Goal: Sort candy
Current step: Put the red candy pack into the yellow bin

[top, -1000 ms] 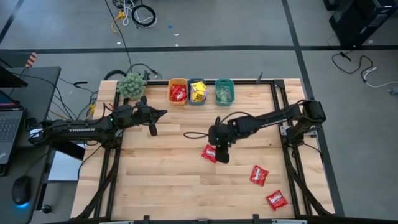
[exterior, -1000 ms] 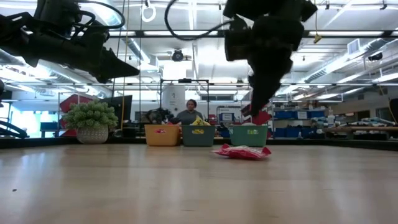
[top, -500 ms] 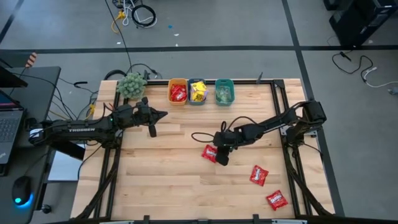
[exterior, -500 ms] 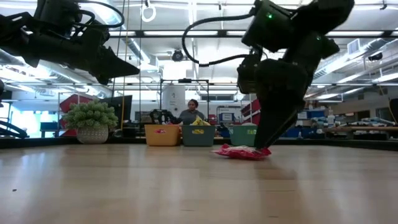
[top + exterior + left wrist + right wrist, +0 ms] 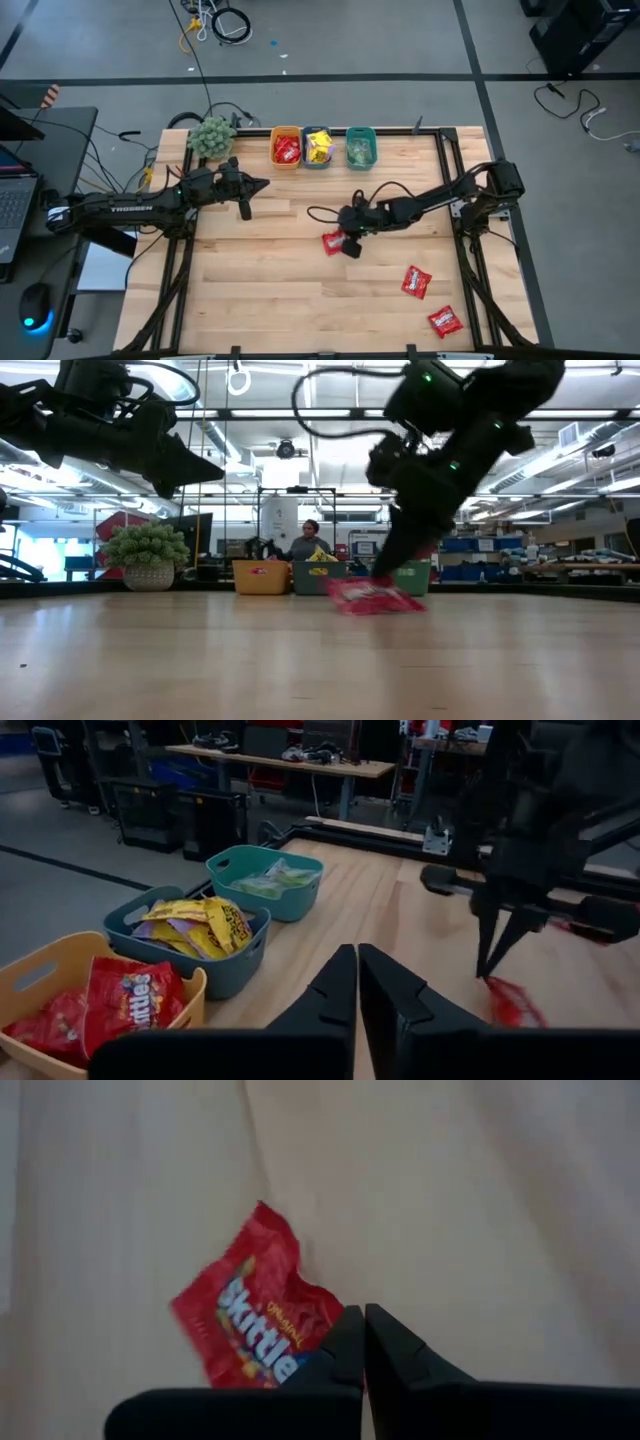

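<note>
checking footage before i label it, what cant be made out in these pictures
- Teal bin: its pale green candy is too small in the high view and blurred in the left wrist view to count.
- Right gripper: shut on the red packet, whose pinched corner hides behind the fingers; the print on the wrapper is readable.
- Low view: bin contents sit below the rims, and the person behind is too far off.
- Left gripper: shut, waiting near the bins.

Right hand [image 5: 345, 243] newly clamped on red packet [image 5: 332, 241].
</note>
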{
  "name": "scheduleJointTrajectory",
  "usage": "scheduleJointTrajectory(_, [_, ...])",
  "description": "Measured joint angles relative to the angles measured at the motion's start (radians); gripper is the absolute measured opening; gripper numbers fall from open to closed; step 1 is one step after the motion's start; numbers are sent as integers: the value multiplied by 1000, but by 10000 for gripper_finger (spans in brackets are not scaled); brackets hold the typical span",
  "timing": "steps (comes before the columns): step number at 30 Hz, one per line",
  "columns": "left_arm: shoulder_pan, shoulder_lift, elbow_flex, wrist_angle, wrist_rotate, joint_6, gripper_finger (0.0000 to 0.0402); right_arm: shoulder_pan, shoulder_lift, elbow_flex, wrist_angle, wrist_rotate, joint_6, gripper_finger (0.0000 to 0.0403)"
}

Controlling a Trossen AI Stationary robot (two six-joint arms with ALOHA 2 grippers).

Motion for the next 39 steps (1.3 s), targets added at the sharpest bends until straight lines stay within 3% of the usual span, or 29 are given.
scheduleJointTrajectory(9, [-6,33,0,44,106,-124,94,-21,-1,162,-1,161,-264,0])
scheduleJointTrajectory(19, [-109,253,3,263,109,-133,170,-25,-2,279,7,210,-430,0])
scheduleJointTrajectory(28, [-184,500,110,287,109,-128,180,-27,0,284,-115,168,-338,9])
scheduleJointTrajectory(39, [-179,845,234,234,129,-359,180,-27,1,283,-152,165,-314,86])
